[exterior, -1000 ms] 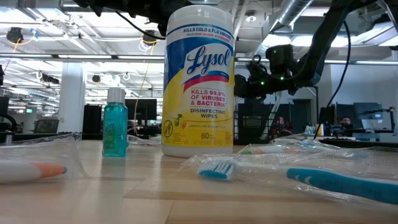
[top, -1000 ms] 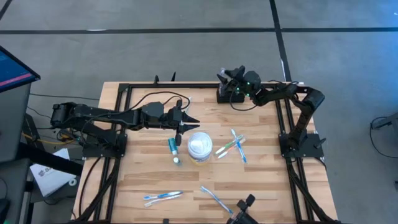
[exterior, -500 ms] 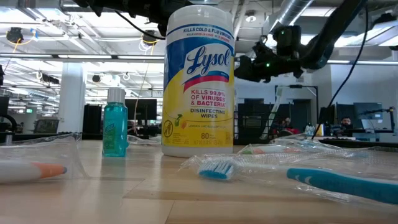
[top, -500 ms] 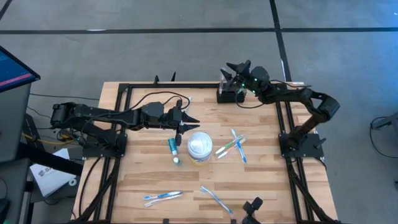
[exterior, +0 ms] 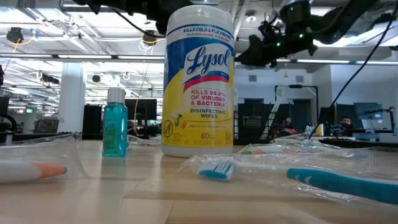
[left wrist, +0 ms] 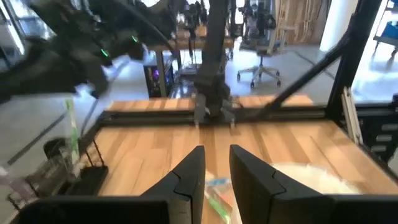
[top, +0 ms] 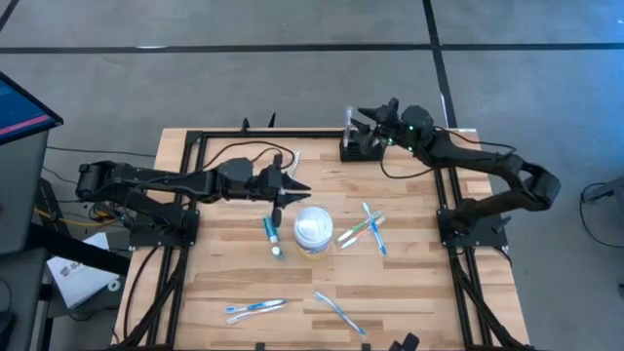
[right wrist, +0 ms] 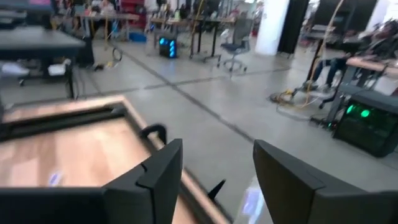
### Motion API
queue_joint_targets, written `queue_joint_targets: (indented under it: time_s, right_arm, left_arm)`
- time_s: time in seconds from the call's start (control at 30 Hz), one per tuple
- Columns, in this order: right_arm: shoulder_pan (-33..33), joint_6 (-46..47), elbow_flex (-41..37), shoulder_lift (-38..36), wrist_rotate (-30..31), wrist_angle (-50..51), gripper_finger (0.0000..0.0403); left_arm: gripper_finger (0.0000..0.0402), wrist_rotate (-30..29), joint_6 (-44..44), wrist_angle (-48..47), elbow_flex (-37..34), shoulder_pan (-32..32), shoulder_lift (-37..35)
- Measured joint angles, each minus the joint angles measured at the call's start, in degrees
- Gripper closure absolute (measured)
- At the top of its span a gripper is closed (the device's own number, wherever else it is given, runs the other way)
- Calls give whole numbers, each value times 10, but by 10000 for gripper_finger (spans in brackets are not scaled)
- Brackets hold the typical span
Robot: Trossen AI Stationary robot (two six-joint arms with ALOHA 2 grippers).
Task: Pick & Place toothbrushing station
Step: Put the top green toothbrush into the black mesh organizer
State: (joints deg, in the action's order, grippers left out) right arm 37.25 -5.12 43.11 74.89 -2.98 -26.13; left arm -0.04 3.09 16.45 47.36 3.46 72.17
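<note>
High view: right claw (top: pixel 366 117) spread, seemingly above toothbrushing station (top: pixel 355 148).

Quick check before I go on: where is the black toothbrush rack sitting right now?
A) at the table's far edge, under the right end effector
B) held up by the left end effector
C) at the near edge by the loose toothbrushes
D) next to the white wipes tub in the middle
A: the high view shows the black rack on the table's far edge, with the open right end effector above it.
</note>
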Motion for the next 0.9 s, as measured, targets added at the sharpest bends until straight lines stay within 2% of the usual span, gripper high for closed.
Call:
queue_joint_targets:
  time_s: [0.07,0.27,0.5,0.6,0.77,0.9]
  right_arm:
    - [-11,-6,0,-15,0,33,222]
    - [-45,-30,0,-41,0,92,234]
    - [-72,-38,0,-45,1,107,246]
    - [-82,-40,0,-45,15,114,250]
    - [-96,-45,0,-45,33,136,257]
    - [-96,-45,0,-45,34,146,262]
  left_arm:
    - [334,-26,-3,-32,0,2,-17]
    - [334,-153,-6,-98,0,16,-50]
    - [334,-162,-84,-198,0,100,-18]
    - [334,-127,-111,-210,0,144,11]
    - [334,-8,-145,-215,0,197,71]
    - [334,19,-153,-211,0,217,123]
